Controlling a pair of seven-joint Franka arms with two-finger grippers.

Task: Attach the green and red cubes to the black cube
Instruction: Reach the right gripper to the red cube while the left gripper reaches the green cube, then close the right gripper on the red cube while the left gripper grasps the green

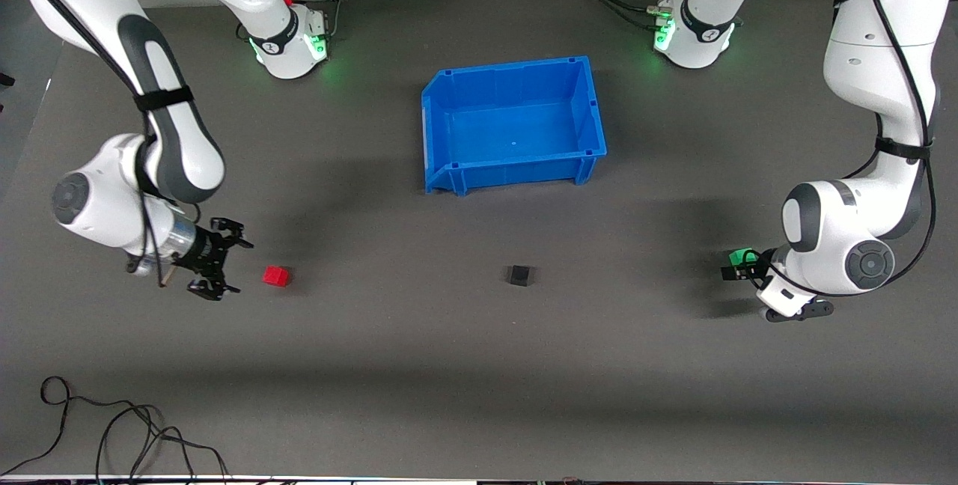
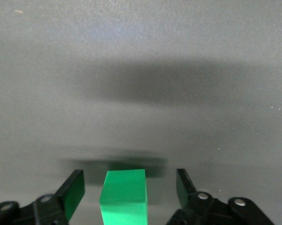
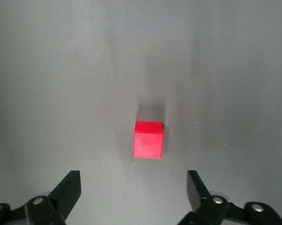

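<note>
Pickup step. Left gripper [image 2: 126, 192] open, fingers straddling the small bright green cube [image 2: 123, 197], untouched; needs to close. Right gripper [image 3: 131, 194] open, just short of the small bright red cube [image 3: 148, 139]; needs to advance. Matte black cube [image 1: 520, 275] sits mid-mat, nearer the camera than the blue plastic bin [image 1: 441, 133]. Front view mostly hides green cube.
</note>
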